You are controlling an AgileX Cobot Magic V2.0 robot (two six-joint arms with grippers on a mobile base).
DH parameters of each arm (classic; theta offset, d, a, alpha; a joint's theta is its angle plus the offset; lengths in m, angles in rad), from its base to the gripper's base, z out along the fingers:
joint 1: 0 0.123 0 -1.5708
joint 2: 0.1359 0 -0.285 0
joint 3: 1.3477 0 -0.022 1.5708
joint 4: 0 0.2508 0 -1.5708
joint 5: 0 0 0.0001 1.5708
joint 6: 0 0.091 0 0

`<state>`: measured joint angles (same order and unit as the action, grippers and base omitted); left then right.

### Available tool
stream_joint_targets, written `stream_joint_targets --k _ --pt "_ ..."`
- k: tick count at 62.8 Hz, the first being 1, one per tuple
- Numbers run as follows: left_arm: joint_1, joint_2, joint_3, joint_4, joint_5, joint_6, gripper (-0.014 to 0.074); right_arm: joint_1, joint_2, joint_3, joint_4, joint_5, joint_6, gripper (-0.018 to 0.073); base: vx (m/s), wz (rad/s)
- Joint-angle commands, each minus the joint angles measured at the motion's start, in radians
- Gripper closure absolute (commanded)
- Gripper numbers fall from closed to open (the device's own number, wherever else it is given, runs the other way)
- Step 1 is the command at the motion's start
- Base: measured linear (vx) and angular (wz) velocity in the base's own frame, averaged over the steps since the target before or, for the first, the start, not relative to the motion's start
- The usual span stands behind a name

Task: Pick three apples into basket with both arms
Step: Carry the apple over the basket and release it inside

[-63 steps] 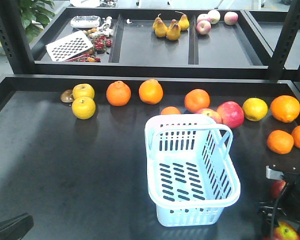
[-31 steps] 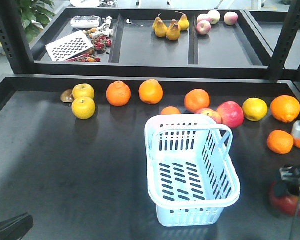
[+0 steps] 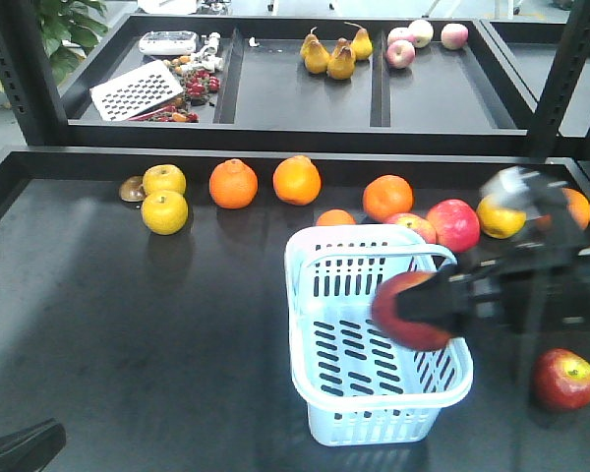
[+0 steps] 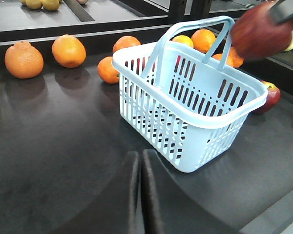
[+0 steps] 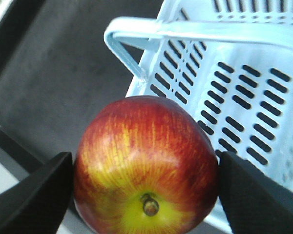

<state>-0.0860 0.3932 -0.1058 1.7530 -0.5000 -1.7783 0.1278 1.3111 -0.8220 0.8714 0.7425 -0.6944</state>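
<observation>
Pinches a round dark-red apple with yellow-green stem end (image 3: 411, 312) between the black wedge fingers of the right gripper (image 5: 145, 168), over the right side of the pale blue slotted plastic basket (image 3: 369, 425). Shows only bare slotted floor inside, swing handles raised beside the fruit. Leaves a second dark-red apple (image 3: 562, 379) on the black table (image 3: 128, 324) right of the basket, round oranges (image 3: 234, 183) and a pinkish-red apple (image 3: 454, 224) behind it. Presses the left gripper (image 4: 139, 195) fingers together, low over the table.

The front camera looks down from the near edge across the desk (image 3: 128, 324). The left wrist camera sits low, the right close overhead; all share the basket (image 3: 369, 425).
</observation>
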Motion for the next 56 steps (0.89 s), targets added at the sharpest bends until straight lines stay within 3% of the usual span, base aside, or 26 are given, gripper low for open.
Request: stream_joint_targets --k 1,11,24,32,46,56 --pt "0.002 0.008 -0.02 0.005 0.014 -0.008 0.0604 0.073 0.054 -0.022 0.02 -0.146 -0.016 0.0538 0.0 0.0" --pt "0.002 0.008 -0.02 0.005 0.014 -0.008 0.0604 0.084 0.156 -0.022 0.037 -0.187 -0.05 0.0409 0.0 0.0" --pt "0.002 0.008 -0.02 0.005 0.014 -0.008 0.0604 0.084 0.194 -0.022 0.046 -0.22 -0.099 0.0029 0.0 0.0" --pt "0.002 0.008 -0.02 0.005 0.014 -0.008 0.0604 0.084 0.194 -0.022 0.044 -0.241 -0.099 -0.0114 0.0 0.0" --pt "0.002 0.008 -0.02 0.005 0.014 -0.008 0.0604 0.084 0.193 -0.022 0.043 -0.237 -0.098 -0.0099 0.0 0.0" --pt "0.002 0.008 -0.02 0.005 0.014 -0.008 0.0604 0.082 0.161 -0.022 0.019 -0.18 -0.095 0.0045 0.0 0.0"
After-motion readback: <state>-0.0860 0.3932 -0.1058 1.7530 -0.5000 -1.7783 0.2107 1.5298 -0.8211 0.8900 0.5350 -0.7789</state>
